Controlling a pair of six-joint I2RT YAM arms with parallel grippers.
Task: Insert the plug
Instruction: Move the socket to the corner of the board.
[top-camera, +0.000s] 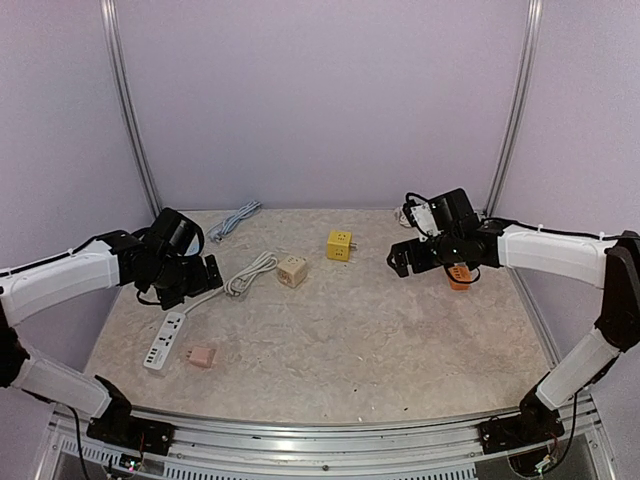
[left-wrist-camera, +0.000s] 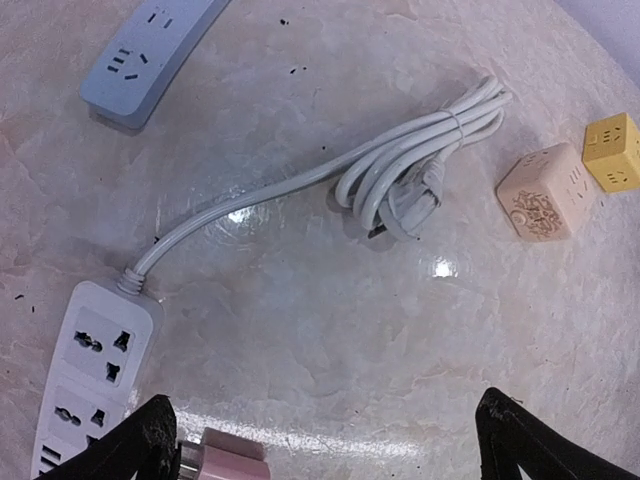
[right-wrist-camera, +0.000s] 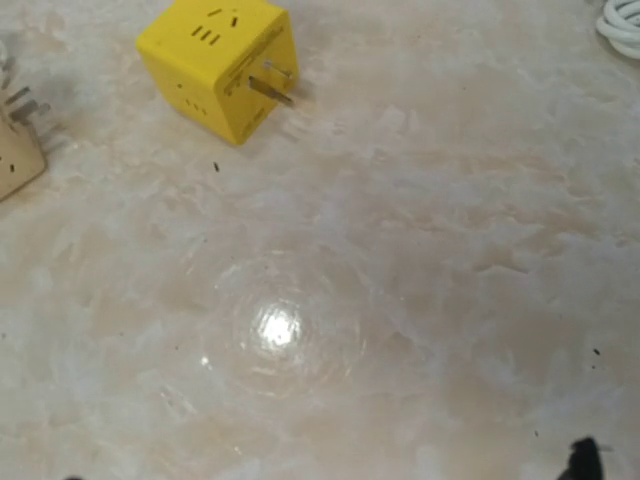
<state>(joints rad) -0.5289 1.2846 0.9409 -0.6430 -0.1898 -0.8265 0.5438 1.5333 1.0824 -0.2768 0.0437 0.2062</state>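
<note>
A white power strip (top-camera: 165, 340) (left-wrist-camera: 85, 390) lies at the left, sockets up, its cord running to a coiled bundle (left-wrist-camera: 420, 165) that ends in a white plug (left-wrist-camera: 405, 215). A pink cube plug (top-camera: 202, 356) (left-wrist-camera: 230, 462) rests just right of the strip. My left gripper (top-camera: 205, 270) (left-wrist-camera: 335, 455) hovers open above the table between the strip and the coil, with nothing between its fingers (left-wrist-camera: 530, 445); the pink plug sits by its left finger. My right gripper (top-camera: 400, 258) (right-wrist-camera: 325, 470) hangs open over bare table, right of a yellow cube plug (top-camera: 339, 245) (right-wrist-camera: 220, 65) with its prongs showing.
A beige cube adapter (top-camera: 292, 271) (left-wrist-camera: 545, 192) sits mid-table beside the coil. A blue-grey power strip (top-camera: 235, 220) (left-wrist-camera: 150, 55) lies at the back left. An orange object (top-camera: 458, 275) and a white cable (top-camera: 415, 213) (right-wrist-camera: 622, 25) are near the right arm.
</note>
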